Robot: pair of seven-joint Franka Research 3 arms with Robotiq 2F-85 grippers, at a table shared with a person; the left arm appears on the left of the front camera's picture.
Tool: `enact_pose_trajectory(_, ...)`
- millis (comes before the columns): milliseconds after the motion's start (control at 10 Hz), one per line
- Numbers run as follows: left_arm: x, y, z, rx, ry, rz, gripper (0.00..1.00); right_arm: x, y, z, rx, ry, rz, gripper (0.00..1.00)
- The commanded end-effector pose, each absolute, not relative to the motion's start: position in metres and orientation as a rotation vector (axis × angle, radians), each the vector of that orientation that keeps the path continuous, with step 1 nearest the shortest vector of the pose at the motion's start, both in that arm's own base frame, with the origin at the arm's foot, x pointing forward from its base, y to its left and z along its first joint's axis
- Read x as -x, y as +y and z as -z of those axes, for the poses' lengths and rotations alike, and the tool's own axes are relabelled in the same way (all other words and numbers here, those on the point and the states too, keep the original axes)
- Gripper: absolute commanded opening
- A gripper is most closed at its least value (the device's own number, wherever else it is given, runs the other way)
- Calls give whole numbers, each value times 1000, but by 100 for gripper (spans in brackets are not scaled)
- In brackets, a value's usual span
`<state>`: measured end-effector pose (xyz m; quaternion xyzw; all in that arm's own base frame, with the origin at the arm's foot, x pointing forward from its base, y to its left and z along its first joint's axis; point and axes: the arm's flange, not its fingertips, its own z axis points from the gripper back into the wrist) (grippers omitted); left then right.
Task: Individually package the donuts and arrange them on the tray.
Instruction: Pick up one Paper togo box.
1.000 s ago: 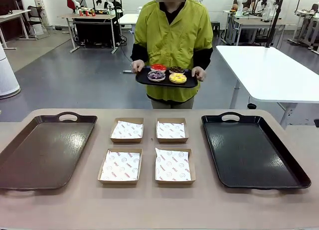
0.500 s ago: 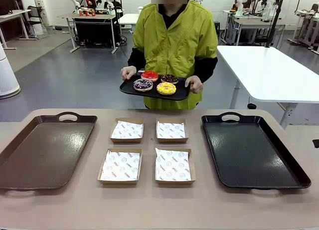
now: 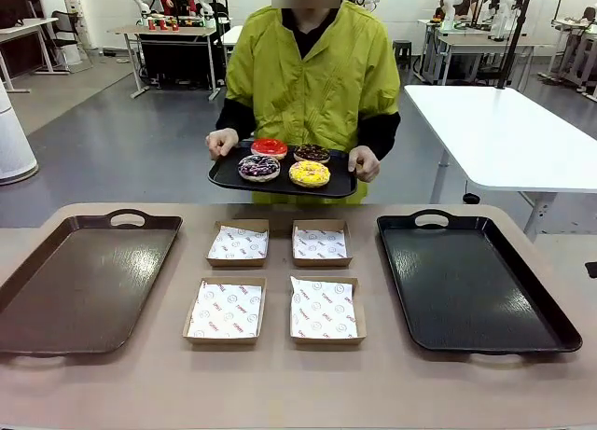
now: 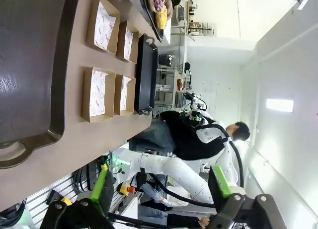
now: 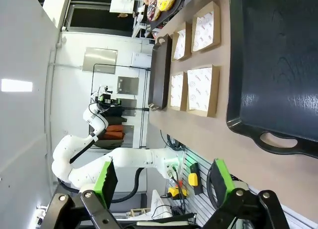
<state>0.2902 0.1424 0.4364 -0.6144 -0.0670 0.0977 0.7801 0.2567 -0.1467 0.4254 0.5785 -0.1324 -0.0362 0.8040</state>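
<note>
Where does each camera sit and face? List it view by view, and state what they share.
Front: fixed on the robot's side, faces across the table at a person whose hands hold a tray of donuts.
Left wrist: on that wrist, rolled sideways, looks over the table; left gripper open at the bottom, right arm beyond.
Right wrist: mirrored; right gripper open at the bottom, left arm beyond.
Shared: all show the four paper-lined boxes.

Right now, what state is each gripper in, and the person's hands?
Left gripper: open, empty.
Right gripper: open, empty.
Person's right hand: holding the small tray of donuts.
Person's left hand: holding the same tray.
</note>
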Motion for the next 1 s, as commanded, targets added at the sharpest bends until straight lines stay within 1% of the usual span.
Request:
enact_pose_trajectory(0,-291,142,-436,1341,-150,-222,100,-257,-147,-425,-1252,-284,78,100)
enact_pose_trajectory(900,-291,142,-436,1341,-150,-222,100,-257,-147,-425,-1252,-284,78,100)
